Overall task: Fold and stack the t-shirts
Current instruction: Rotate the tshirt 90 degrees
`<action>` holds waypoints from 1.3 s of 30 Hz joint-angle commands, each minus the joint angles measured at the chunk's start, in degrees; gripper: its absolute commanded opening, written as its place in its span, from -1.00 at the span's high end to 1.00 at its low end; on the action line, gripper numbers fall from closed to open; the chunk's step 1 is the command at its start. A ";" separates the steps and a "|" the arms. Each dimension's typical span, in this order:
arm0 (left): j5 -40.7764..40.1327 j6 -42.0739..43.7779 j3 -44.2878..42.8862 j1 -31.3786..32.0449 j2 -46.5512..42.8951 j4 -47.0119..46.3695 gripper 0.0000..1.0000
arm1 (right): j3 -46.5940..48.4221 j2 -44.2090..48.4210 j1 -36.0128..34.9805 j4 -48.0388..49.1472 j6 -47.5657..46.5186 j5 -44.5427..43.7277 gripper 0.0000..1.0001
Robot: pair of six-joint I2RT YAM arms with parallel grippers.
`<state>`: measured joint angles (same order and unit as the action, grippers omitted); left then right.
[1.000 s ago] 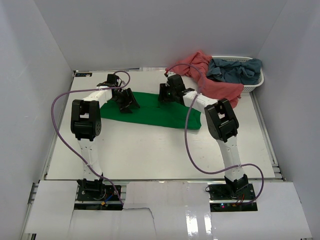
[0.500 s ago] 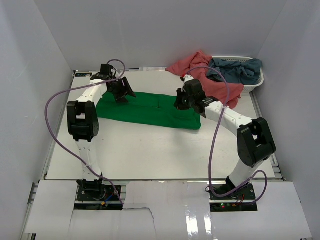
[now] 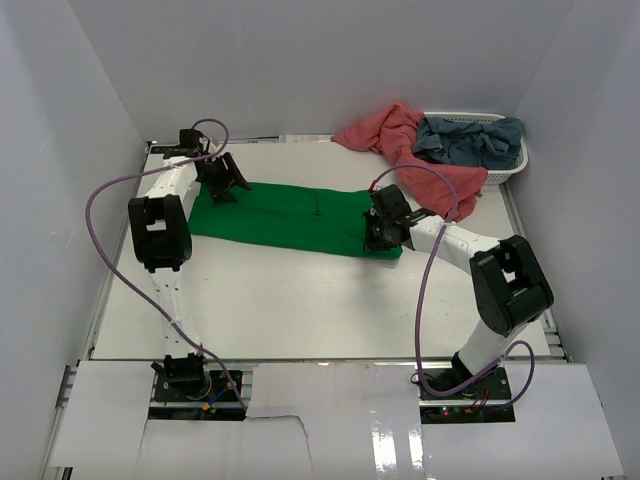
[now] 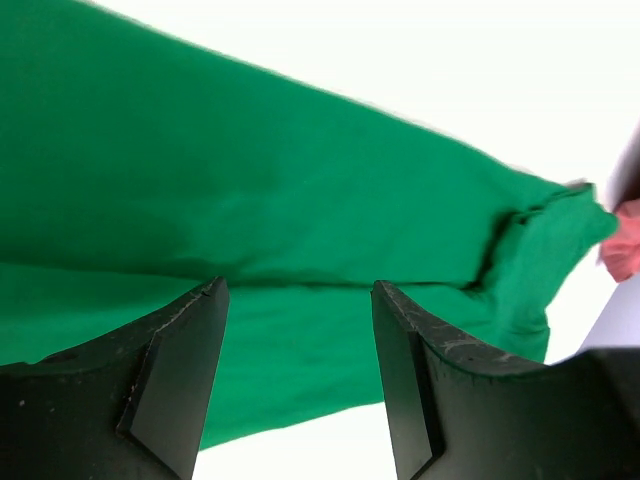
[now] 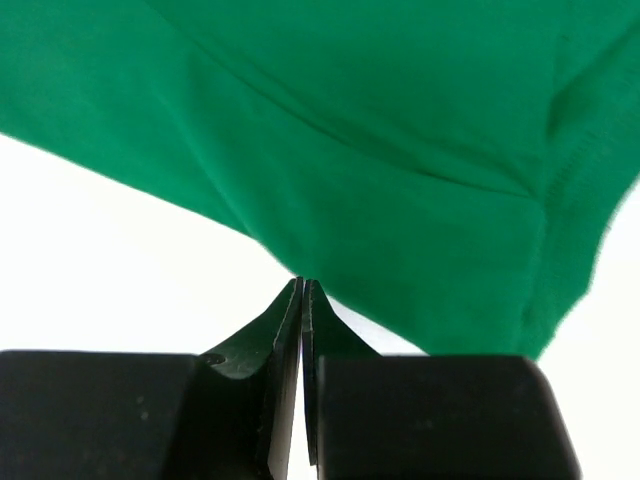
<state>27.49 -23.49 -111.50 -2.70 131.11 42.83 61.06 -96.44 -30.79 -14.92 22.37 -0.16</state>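
On the worktop (image 3: pixel 300 300) the green t-shirt (image 3: pixel 290 215) lies as a part-folded strip, right pincer (image 5: pixel 303 290) clamped on its near right hem, left pincer (image 4: pixel 297 290) wide and empty over its left end; salmon-pink t-shirt (image 3: pixel 400 140) and grey-blue t-shirt (image 3: pixel 470 138) beyond it lie unfolded, nothing stacked.

My white slatted basket (image 3: pixel 508 172) sits at the far right corner of the table (image 3: pixel 300 300) — only its rim and slatted side wall show. From the basket the pale tabletop runs left and toward the near edge. White walls (image 3: pixel 320 70) rise just behind and beside the basket. Well apart from the basket, glossy white sheets (image 3: pixel 330 420) lie along the near edge — one torn at its front.
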 commanded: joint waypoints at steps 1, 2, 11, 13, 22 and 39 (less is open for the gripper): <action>0.03 1.25 -1.87 0.15 0.99 0.50 -0.39 | 0.56 1.00 0.64 -3.18 1.45 -4.83 0.85; -0.06 1.34 -1.88 0.06 1.43 0.41 -0.39 | 0.29 0.91 0.64 -3.28 1.62 -5.37 0.85; -1.29 1.86 -1.88 0.15 3.80 -0.38 -0.38 | -1.73 0.03 3.27 -5.56 1.80 -9.50 0.85; -2.08 1.86 -1.70 0.15 3.89 -0.38 -0.38 | -1.29 -0.67 3.63 -6.26 1.71 -10.03 0.85; -7.53 2.39 2.78 0.06 1.79 0.76 -0.38 | 3.63 -6.82 3.72 -9.52 1.36 -11.87 0.85; -15.53 0.20 25.62 -1.34 -9.46 -0.20 -0.39 | 18.39 -18.07 8.55 -11.80 -2.24 -7.75 0.85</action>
<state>18.11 -23.42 -92.20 -3.38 122.72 37.80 76.14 -111.61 -23.77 -26.50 21.80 -9.30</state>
